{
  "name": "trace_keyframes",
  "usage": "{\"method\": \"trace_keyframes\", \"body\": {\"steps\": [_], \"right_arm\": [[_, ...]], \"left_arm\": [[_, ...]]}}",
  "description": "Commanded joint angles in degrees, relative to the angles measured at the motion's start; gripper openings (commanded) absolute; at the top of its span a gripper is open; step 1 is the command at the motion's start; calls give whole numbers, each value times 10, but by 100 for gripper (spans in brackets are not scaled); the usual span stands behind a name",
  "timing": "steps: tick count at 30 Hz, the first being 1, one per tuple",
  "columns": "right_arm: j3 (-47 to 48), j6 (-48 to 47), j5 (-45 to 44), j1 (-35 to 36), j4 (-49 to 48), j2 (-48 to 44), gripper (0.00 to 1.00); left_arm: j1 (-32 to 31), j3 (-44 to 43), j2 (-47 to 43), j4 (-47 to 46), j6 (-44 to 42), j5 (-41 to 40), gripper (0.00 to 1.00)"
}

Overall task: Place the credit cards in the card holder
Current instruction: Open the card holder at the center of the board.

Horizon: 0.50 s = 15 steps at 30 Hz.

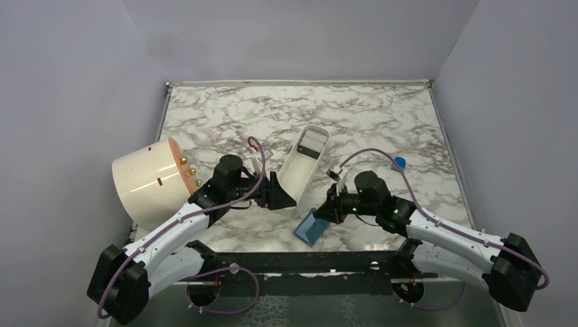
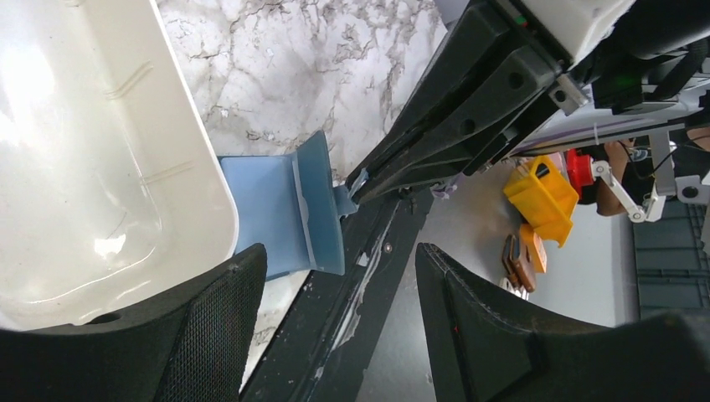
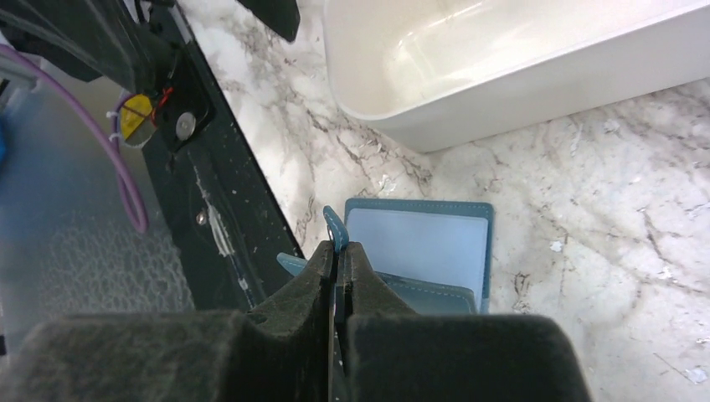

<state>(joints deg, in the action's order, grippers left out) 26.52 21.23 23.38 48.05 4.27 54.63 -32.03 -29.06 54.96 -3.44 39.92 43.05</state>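
Right gripper (image 3: 339, 251): clamped closed on card holder (image 3: 419, 239) flap, lower centre.
Left gripper (image 2: 336, 251): jaws apart, empty.
Credit cards (image 1: 313, 143): apparently at white tray (image 1: 293, 178) far end, up-frame; left arm nearer.

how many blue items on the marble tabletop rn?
2. The teal-blue folding card holder lies open front-centre, its tab pinched in the right gripper. A small blue cube sits toward the far right. The arms could hide others.

Glossy white plastic tray (image 3: 544, 79), matt stitched teal card holder (image 3: 419, 239), smooth marble-patterned table (image 1: 368, 116)
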Motion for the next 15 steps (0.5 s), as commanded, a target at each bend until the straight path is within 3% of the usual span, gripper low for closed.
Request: {"method": "trace_keyframes", "body": {"steps": [1, 15], "right_arm": [[-11, -9, -59, 4, -47, -38, 1], [-86, 98, -153, 4, 2, -169, 4]], "left_arm": [[-31, -3, 10, -12, 2, -55, 67], [-168, 18, 84, -109, 40, -154, 63]]}}
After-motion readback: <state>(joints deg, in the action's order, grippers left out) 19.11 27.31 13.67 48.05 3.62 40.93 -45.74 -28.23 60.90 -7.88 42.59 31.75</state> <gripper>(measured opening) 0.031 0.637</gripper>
